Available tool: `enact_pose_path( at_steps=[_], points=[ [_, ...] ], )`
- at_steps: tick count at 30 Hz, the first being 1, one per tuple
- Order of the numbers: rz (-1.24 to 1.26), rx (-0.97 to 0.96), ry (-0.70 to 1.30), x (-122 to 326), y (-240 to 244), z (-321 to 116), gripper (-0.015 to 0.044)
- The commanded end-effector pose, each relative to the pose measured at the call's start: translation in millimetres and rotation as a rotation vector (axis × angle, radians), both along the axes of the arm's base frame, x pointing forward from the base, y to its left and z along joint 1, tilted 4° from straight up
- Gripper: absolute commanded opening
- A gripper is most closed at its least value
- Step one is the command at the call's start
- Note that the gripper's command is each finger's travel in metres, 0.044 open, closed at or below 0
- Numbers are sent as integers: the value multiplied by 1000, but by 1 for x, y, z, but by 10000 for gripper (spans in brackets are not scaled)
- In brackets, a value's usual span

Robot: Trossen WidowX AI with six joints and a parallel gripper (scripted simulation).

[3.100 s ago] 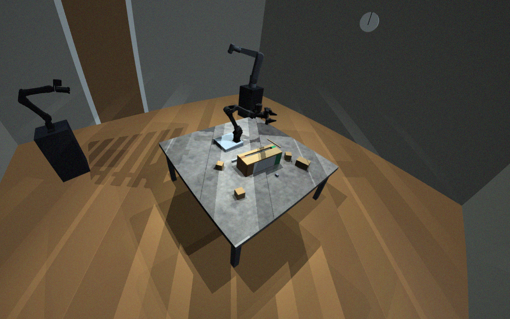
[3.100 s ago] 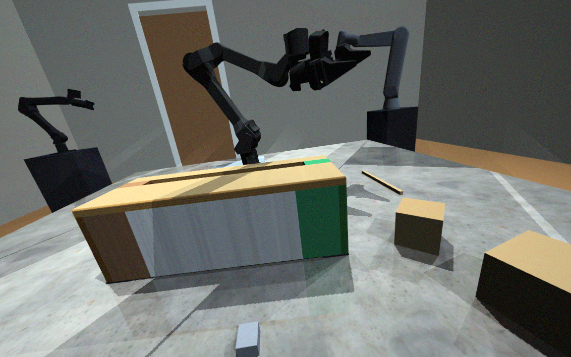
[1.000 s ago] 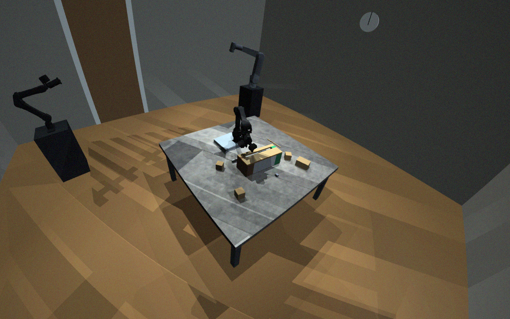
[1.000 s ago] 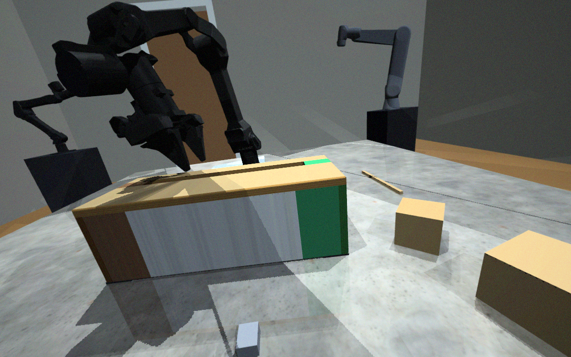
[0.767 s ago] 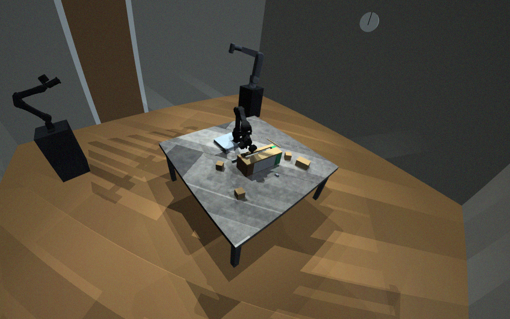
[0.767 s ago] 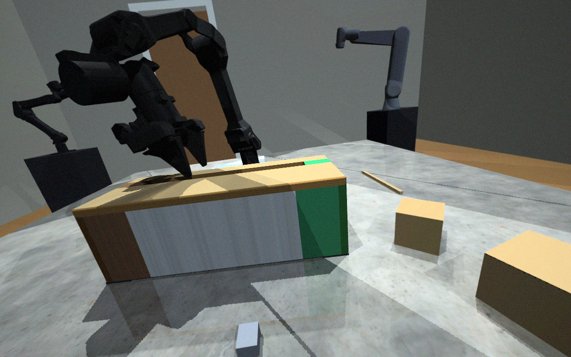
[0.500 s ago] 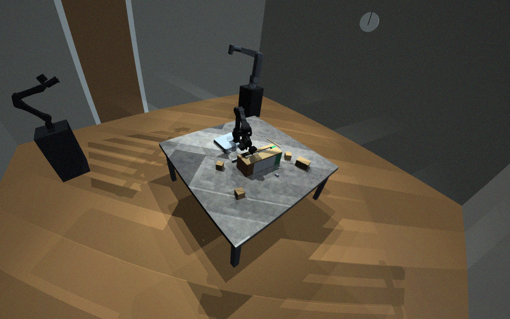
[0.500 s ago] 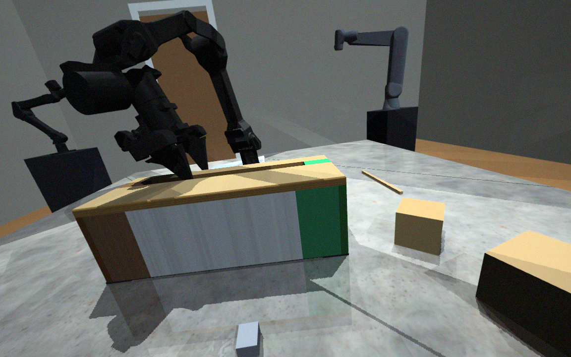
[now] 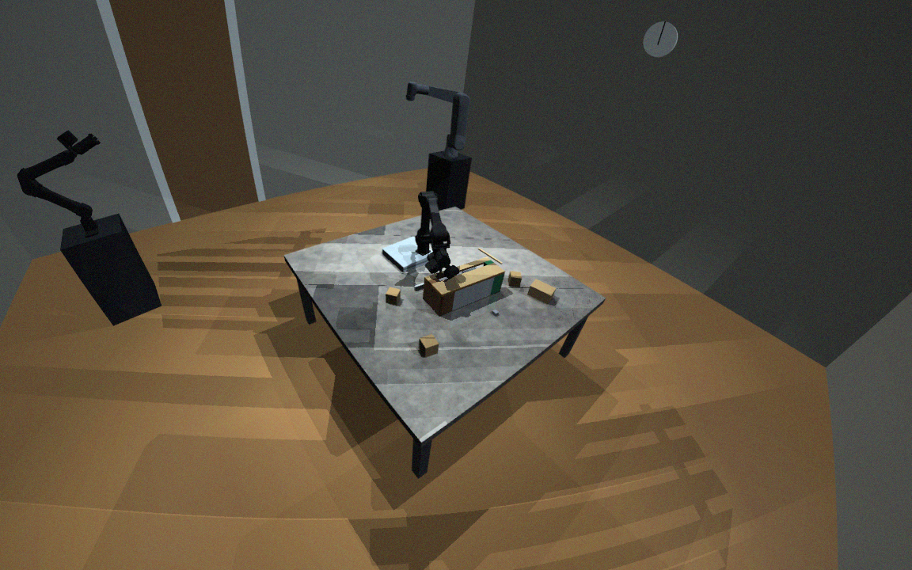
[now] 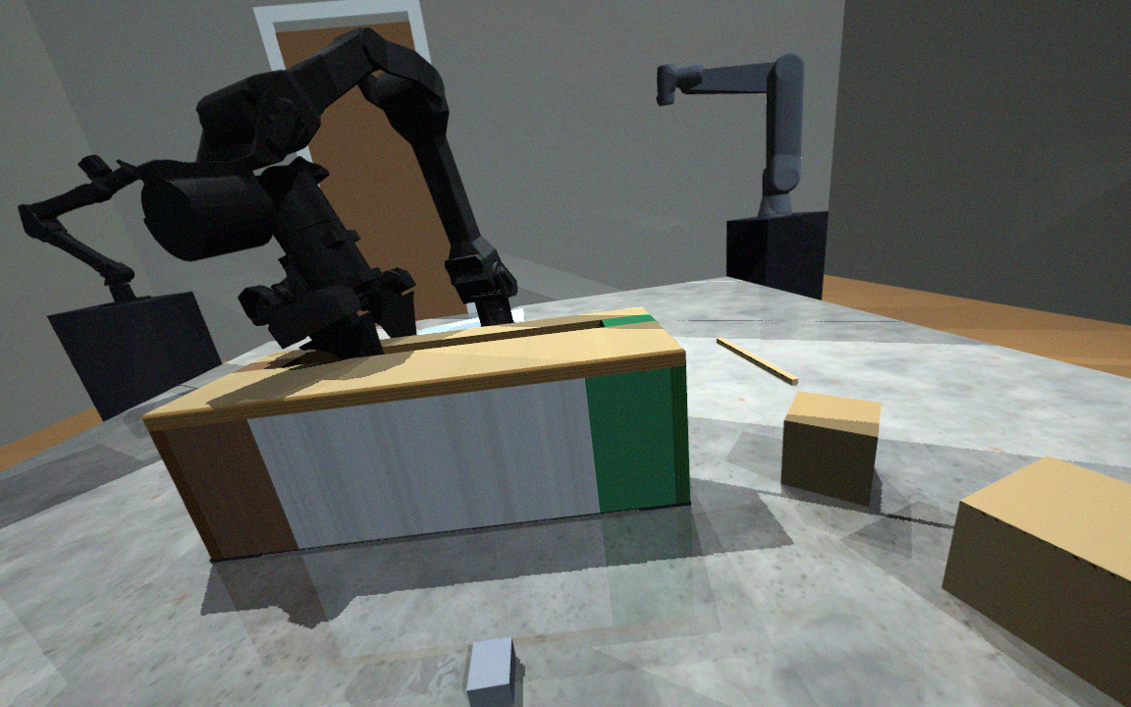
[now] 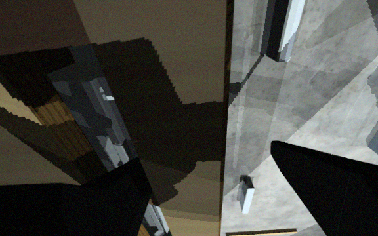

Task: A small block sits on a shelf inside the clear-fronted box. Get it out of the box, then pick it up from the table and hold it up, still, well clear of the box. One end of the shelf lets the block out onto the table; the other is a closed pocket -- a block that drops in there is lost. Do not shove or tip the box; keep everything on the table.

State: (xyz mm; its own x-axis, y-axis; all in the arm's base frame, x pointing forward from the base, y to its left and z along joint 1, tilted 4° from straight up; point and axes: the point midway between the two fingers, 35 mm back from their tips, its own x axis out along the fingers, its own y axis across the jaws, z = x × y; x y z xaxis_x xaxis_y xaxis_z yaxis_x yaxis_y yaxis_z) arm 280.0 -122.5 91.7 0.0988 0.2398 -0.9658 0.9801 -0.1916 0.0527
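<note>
The long wooden box (image 9: pixel 469 289) (image 10: pixel 429 465) (image 11: pixel 195 78) has a brown end, a pale grey side panel and a green end. A narrow slot runs along its top. My gripper (image 9: pixel 448 271) (image 10: pixel 388 341) (image 11: pixel 213 151) is open and empty, low over the box toward its brown end. In the wrist view the left finger is at the slot. In the exterior view its tip is hidden by the top board, so it seems to reach in. The other finger is outside, behind the box. I cannot make out a block on the shelf inside.
A small pale grey block (image 9: pixel 495 312) (image 10: pixel 490 664) lies on the table in front of the box. Wooden blocks (image 9: pixel 393 296) (image 9: pixel 428 346) (image 10: pixel 832 457) (image 10: pixel 1079 563) stand around it. A thin stick (image 9: pixel 489 256) (image 10: pixel 756 361) and a small pale piece (image 11: pixel 248 200) lie behind it.
</note>
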Motion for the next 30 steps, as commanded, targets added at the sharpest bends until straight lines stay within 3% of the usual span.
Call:
enact_pose_path(
  at_steps=[1,21,30],
  points=[
    [-5,11,13,-1,1,-10,400],
    [0,5,2,8,39,-8,400],
    [0,4,2,3,25,-7,400]
  ],
)
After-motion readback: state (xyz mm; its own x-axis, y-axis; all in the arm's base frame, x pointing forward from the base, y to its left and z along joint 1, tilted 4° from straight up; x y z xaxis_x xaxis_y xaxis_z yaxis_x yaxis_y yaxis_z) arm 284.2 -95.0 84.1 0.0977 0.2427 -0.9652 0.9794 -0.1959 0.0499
